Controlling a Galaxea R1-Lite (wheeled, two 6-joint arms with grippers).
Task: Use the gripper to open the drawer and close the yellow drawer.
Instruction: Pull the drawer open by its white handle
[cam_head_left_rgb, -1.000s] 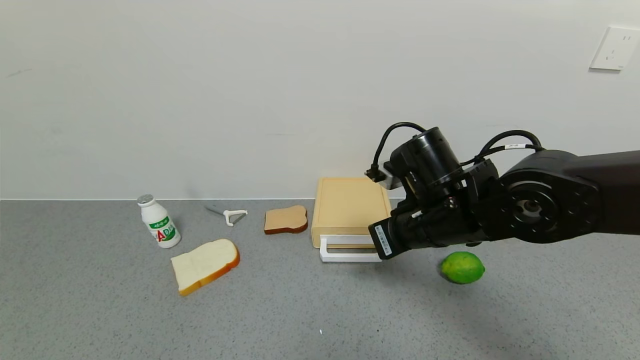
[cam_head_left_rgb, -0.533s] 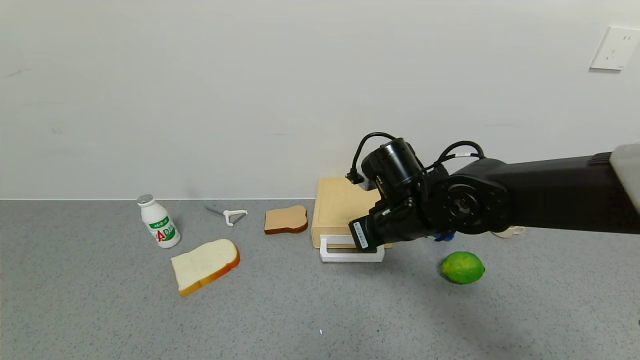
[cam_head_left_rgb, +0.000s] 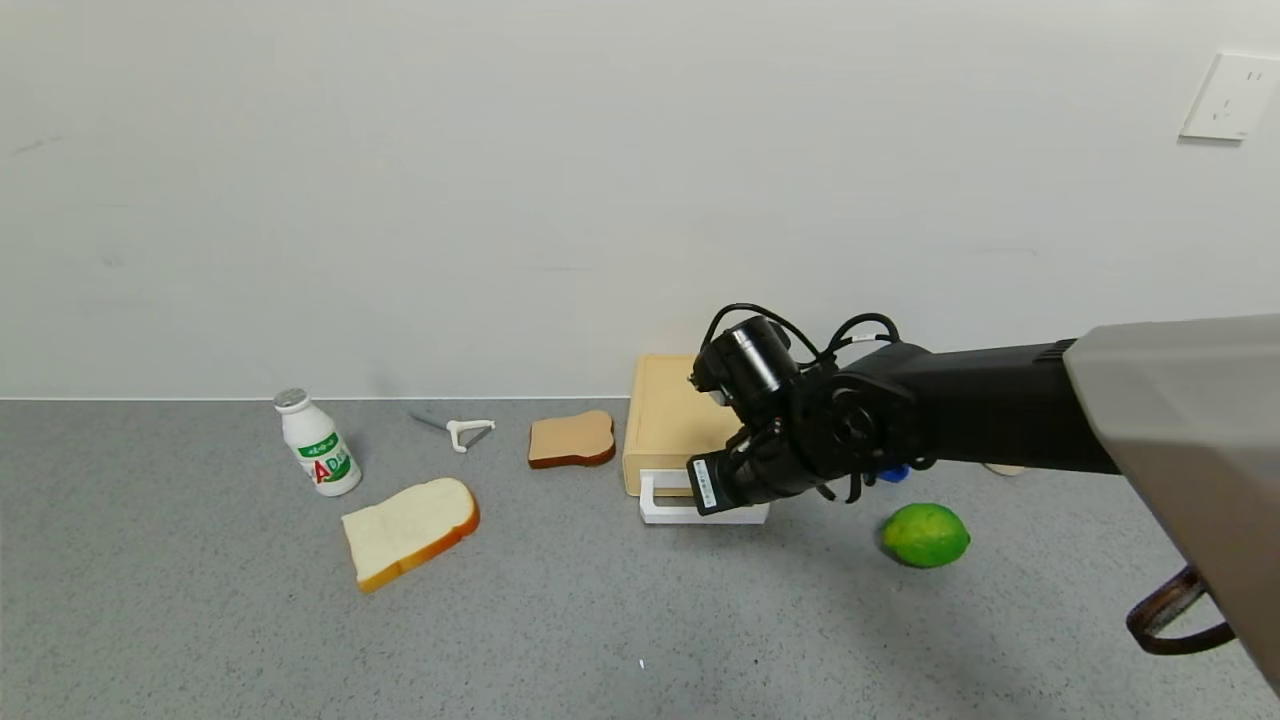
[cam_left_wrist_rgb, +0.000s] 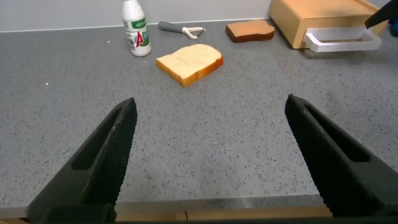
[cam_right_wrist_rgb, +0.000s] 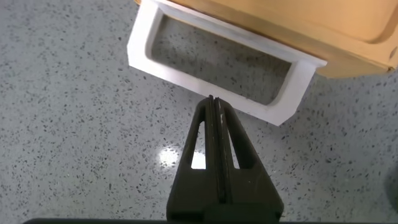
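Observation:
The pale-yellow drawer lies flat by the back wall, its tray in and its white loop handle sticking out towards me. My right gripper is low over the right part of the handle. In the right wrist view the gripper is shut and empty, its joined tips right at the outer edge of the handle's front bar, below the drawer body. My left gripper is open and empty, parked well above the table's front edge, far from the drawer.
A green lime lies right of the drawer. A dark bread slice lies just left of it, and a light bread slice, a white bottle and a peeler lie farther left. A wall stands behind.
My right arm has swung left and down, away from me, bringing the shut gripper from beside the drawer to its white handle. The drawer and other things have not moved.

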